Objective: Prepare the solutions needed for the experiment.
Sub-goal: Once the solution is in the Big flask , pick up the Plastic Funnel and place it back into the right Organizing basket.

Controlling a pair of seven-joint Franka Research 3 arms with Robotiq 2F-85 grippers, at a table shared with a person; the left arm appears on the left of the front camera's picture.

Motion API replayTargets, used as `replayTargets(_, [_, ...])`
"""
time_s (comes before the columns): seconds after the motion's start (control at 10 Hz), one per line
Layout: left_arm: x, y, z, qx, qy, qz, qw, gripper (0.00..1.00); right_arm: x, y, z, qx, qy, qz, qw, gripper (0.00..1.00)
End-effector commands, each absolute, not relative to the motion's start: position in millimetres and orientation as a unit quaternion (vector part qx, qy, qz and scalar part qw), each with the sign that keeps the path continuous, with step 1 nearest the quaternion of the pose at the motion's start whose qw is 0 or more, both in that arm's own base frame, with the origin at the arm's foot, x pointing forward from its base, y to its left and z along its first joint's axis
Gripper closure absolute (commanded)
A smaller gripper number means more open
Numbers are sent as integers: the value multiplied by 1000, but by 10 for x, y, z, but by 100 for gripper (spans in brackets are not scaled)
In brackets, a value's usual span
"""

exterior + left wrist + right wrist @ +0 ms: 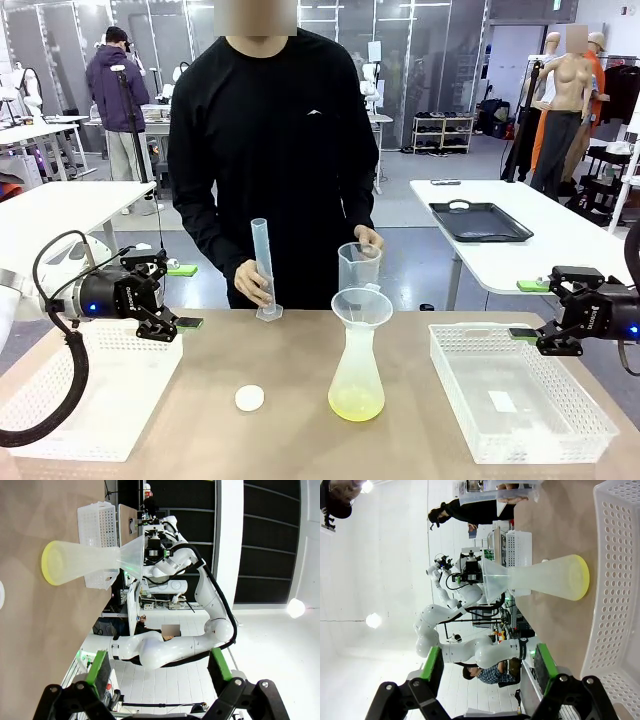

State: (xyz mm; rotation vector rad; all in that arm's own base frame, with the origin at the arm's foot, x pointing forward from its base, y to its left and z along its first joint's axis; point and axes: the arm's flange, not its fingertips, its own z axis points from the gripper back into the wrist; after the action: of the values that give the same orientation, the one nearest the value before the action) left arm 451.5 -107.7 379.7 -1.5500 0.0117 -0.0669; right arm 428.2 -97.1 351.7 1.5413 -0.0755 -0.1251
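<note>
left tool [186, 297] level, pointing inward, wide open, empty, right tool [527, 310] mirrored, open, empty

Probably a robotics lab, white worktables [575, 225], glass partitions [410, 60]

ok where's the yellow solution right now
In the front view the yellow solution lies in the bottom of the conical flask mid-table, under the funnel, between the white cap on its left and the white basket on its right.

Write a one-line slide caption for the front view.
Person holds cylinder and beaker behind flask of yellow-green solution; left end effector and right end effector open.
</note>
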Motion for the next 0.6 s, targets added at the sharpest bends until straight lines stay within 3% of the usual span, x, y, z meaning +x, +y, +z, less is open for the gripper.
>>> replayTargets(0.0, [4512, -1079, 3814, -702, 9, -30, 712, 0, 4265, -966, 3521, 696, -30, -61, 715, 8])
replayTargets(0.4, [4512, -1079, 3814, -702, 9, -30, 712, 0, 4282, -971, 3517, 696, -34, -56, 715, 8])
replayTargets(0.5, [4512, -1079, 3814, -702, 9, -30, 712, 0, 4248, -935, 3565, 675, -63, -63, 732, 8])
